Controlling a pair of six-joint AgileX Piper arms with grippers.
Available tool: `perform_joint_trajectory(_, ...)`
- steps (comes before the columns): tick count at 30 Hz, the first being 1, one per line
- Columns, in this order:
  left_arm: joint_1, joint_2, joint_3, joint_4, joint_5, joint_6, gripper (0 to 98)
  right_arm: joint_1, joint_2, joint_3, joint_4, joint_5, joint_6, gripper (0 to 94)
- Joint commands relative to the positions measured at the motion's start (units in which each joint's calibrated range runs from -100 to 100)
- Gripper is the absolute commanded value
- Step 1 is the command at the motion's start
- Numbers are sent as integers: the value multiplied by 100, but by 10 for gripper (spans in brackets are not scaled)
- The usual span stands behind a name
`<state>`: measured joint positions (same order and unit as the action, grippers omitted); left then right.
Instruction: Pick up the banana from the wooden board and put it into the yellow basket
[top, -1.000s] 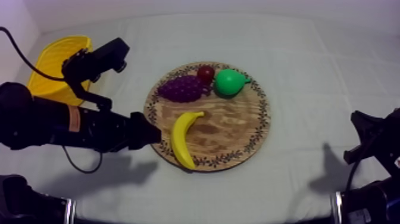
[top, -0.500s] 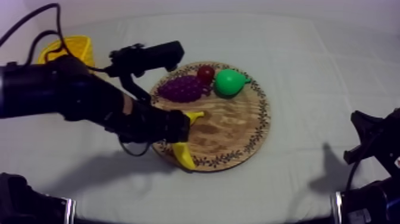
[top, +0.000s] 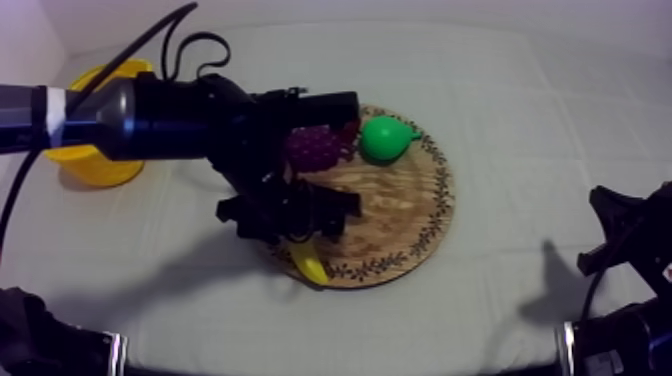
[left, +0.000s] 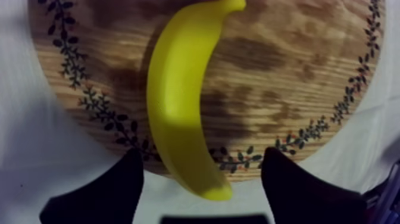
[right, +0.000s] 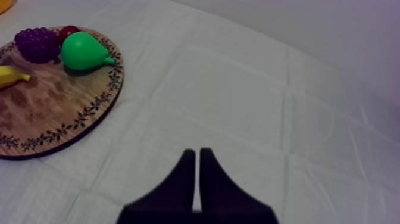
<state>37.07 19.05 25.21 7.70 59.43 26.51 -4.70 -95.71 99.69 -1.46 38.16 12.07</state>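
Banana (left: 178, 107) lies on the wooden board (left: 286, 77) near its rim, not yet gripped. Yellow basket (top: 90, 165) well apart, on my left side. Left gripper (left: 201, 154) hovers over the banana's middle, fingers apart, straddling it. Right gripper (right: 196, 154) idle, fingers together. Remaining: grasp, lift, carry, drop

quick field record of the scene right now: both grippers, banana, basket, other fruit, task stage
left gripper: open, one finger either side of the banana's middle
right gripper: shut on nothing, over the cloth, apart from the wooden board
banana: lying on the wooden board, one end past its rim
yellow basket: left side of the table, apart from the board
other fruit: pear, grapes, small red fruit, together at the board's far edge
task stage: banana not yet lifted
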Motion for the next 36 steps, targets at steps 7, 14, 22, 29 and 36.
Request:
perform_joint_trajectory(7,-49,357,-179,21,315,23,688,3,-4,-3,-3,-1,2,5)
perform_joint_trajectory(14,-97,478,-46,139,409,-17,555,3,-4,-3,-3,-1,2,5)
perform_joint_trajectory(22,-59,513,37,160,485,-178,413,3,-4,-3,-3,-1,2,5)
perform_joint_trajectory(29,56,610,75,162,485,-357,304,3,-4,-3,-3,-1,2,5)
perform_joint_trajectory(36,146,451,-17,27,535,-356,297,3,-4,-3,-3,-1,2,5)
